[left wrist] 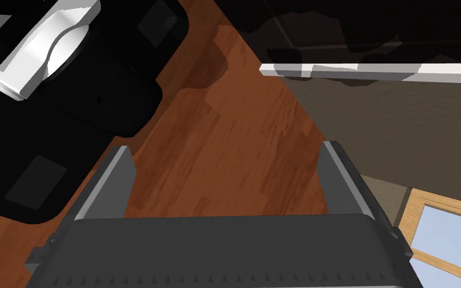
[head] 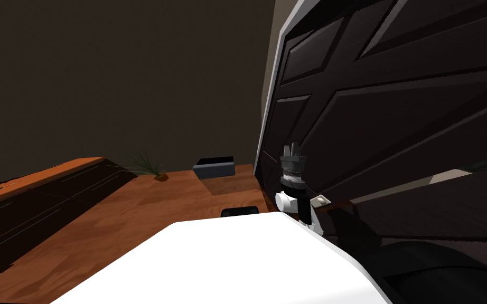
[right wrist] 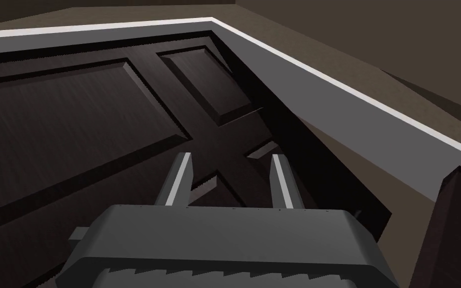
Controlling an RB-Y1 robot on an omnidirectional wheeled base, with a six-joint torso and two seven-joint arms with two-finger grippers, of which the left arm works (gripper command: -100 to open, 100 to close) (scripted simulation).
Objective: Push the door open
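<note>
Right gripper (right wrist: 232,155) narrowly parted, dark panelled door (right wrist: 74,120) just beyond fingertips — contact unclear, left gripper (left wrist: 225,145) spread wide, wood-grain floor (left wrist: 199,180) between fingers

A reddish-brown wooden floor (head: 147,211) is laid in planks. A long, low dark cabinet (head: 36,216) with an orange-brown top is set on it at the left. A small spiky plant (head: 150,168) is placed by the far wall. A dark grey box (head: 215,168) is set apart from it, near the foot of the dark door (head: 395,105).
</note>
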